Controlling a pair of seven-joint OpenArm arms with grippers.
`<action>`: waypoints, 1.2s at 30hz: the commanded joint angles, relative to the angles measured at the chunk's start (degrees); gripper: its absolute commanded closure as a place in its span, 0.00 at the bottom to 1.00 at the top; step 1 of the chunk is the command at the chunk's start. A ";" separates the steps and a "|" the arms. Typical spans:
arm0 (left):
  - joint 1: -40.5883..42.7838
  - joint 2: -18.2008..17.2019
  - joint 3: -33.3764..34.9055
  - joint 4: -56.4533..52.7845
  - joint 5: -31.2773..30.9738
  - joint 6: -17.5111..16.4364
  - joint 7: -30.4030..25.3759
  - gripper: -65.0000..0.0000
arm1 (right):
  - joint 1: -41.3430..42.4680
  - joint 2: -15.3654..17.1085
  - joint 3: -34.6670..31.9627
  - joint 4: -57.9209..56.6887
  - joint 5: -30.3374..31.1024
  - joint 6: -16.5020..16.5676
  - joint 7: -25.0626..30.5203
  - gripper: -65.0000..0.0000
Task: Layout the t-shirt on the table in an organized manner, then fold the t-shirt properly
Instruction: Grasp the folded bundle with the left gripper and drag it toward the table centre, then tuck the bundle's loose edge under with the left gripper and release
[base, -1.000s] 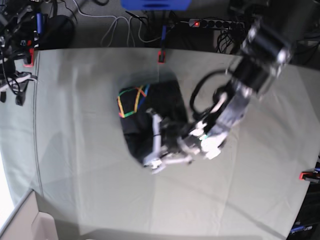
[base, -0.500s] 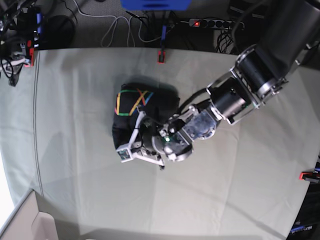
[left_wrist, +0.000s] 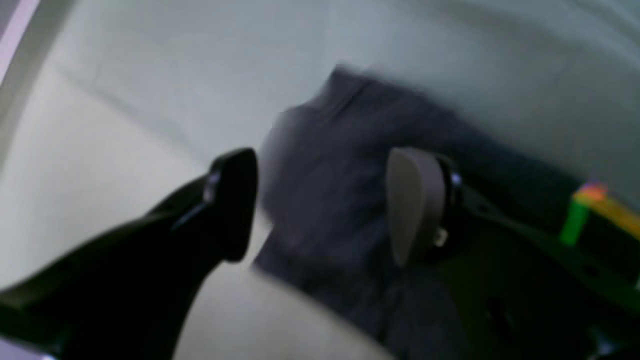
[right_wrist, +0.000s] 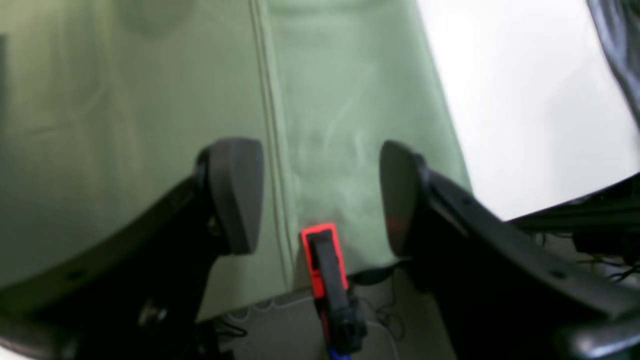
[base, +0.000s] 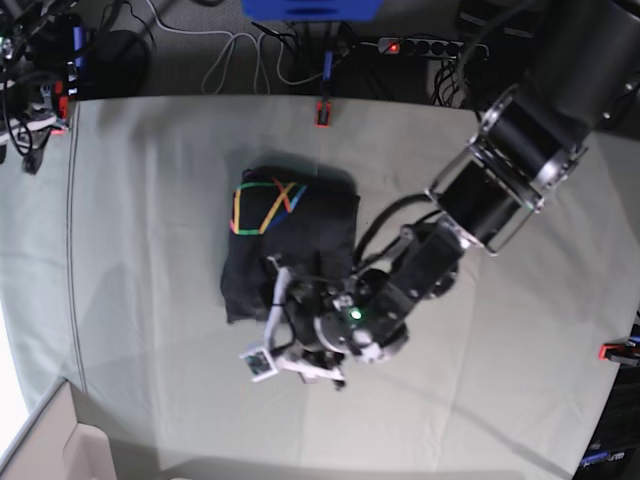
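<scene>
While the shirt (base: 290, 250) lies bunched into a dark block mid-table (base: 150, 200), coloured print (base: 262, 205) facing up at its far corner, I see my left gripper (left_wrist: 320, 200) spread wide over its near edge, holding nothing. The wrist picture is blurred, so folds are unclear. My right gripper (right_wrist: 320, 195) gapes empty above a red clamp (right_wrist: 322, 255) at the table's edge.

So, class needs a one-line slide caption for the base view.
Left gripper open at the near edge of the folded t-shirt on the table.

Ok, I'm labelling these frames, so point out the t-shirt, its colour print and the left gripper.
t-shirt (base: 300, 250): base view, middle of the folded black bundle.
colour print (base: 262, 205): base view, crossed lines at the bundle's far left corner.
left gripper (left_wrist: 320, 200): left wrist view, midway between open fingertips.
</scene>
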 joint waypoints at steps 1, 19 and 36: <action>-1.70 0.57 -0.57 2.40 -0.58 0.12 -0.43 0.40 | -0.19 0.51 0.14 1.07 0.67 0.17 1.21 0.42; 7.88 1.10 -15.07 -3.93 -3.39 0.12 0.71 0.39 | -0.19 0.51 0.14 0.63 0.67 0.17 1.21 0.42; 13.95 7.87 -28.26 -4.45 -4.00 0.20 0.53 0.40 | -0.28 0.42 -1.62 0.54 0.50 0.17 1.21 0.42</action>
